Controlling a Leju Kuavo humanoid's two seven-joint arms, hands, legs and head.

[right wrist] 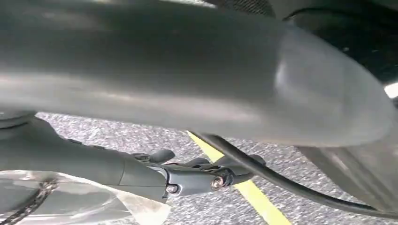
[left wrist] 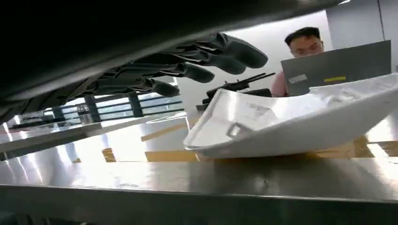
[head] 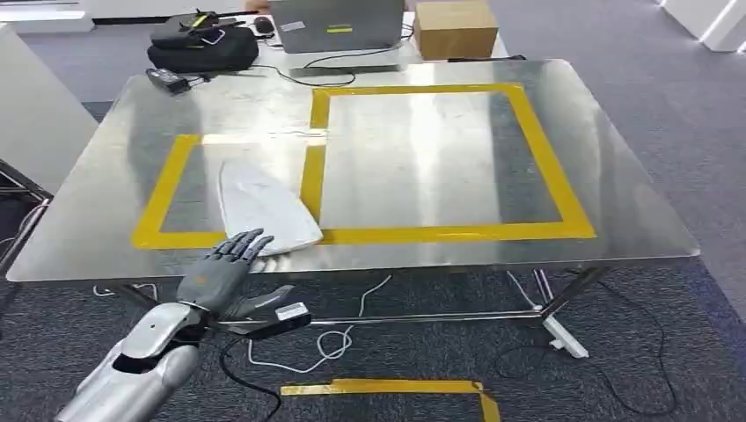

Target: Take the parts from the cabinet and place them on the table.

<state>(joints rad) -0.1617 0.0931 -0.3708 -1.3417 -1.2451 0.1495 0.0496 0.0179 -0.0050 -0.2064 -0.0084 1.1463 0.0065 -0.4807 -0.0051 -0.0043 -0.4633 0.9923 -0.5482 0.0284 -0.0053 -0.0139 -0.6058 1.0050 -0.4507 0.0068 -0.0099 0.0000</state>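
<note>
Resting on the near left of the shiny steel table (head: pixel 616 211), inside the smaller yellow-taped rectangle (head: pixel 163 198), the flat white moulded plastic part (head: pixel 264 207) looks placed. The left hand (head: pixel 224 264) hovers at its near end, fingers (left wrist: pixel 211 56) spread and empty. The right hand (right wrist: pixel 197 176) hangs low; I cannot tell its state. Judging by this, release is done; next comes drawing back clear without nudging the part.

Beyond the far table edge: open grey laptop (head: pixel 336 25) with a person (left wrist: pixel 300 51) seated behind, cardboard box (head: pixel 455 28) just right, black bag (head: pixel 202 46) left. Yellow tape strip (head: pixel 387 388) and white cable (head: pixel 339 338) on grey carpet.
</note>
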